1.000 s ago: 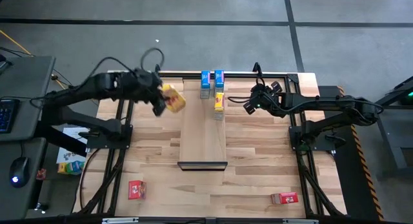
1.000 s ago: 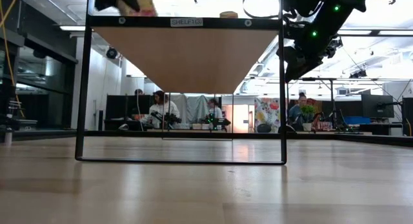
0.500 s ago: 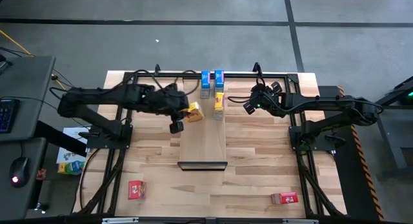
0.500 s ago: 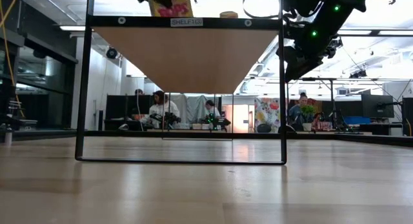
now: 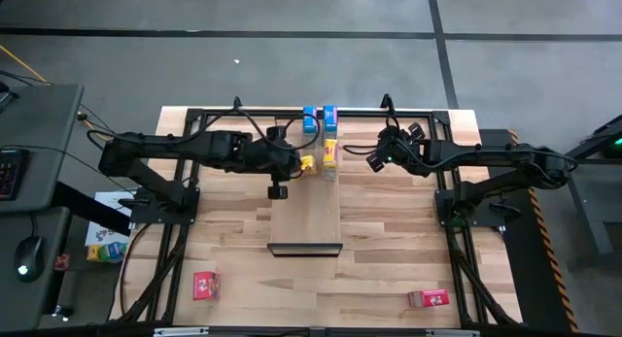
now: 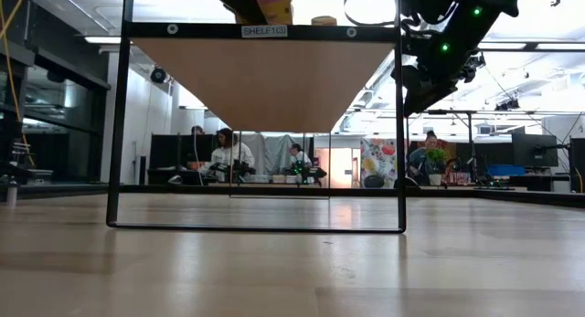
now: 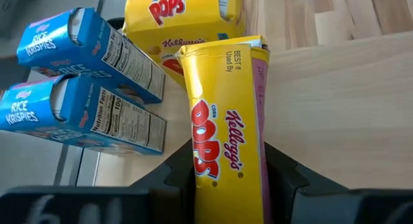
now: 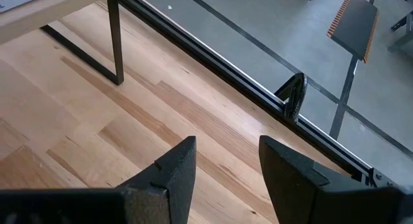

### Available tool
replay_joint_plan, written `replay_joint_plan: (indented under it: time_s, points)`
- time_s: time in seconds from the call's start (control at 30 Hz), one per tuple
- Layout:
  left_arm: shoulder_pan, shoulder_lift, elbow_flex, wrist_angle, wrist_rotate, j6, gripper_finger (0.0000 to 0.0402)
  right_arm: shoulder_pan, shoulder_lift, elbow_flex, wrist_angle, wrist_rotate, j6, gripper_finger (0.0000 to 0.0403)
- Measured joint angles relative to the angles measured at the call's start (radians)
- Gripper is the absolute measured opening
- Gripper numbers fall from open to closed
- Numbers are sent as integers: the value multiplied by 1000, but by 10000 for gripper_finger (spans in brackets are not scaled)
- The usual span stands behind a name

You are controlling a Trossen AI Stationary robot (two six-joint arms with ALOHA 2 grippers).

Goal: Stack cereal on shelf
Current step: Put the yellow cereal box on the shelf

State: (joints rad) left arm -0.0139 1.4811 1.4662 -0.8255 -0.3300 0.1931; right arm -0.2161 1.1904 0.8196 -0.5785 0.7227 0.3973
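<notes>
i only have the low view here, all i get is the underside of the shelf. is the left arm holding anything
Observer: Yes, the left gripper is closed on a yellow box, seen from its wrist camera.
Operator: where is it over the shelf
Observer: In the high view the yellow box sits above the shelf, at its far end, beside the second yellow box.
Operator: blue ones placed?
Observer: Both blue boxes stand at the far end.
Operator: reds?
Observer: Both red boxes lie on the tabletop near the front edge.
</notes>
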Motion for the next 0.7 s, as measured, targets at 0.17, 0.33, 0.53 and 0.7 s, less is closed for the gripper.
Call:
replay_joint_plan:
  time_s: [0.17, 0.33, 0.53, 0.7]
  points:
    - [0, 0, 0, -11, 3, 2, 133, 0, 0, 0, -1, 0, 6, 162]
    - [0, 0, 0, -10, 11, 11, 167, 0, 0, 0, 0, 0, 12, 162]
    - [0, 0, 0, -9, 12, 12, 199, 0, 0, 0, 0, 0, 14, 162]
    - [0, -1, 0, -9, 6, 30, 208, 0, 0, 0, 0, 0, 16, 162]
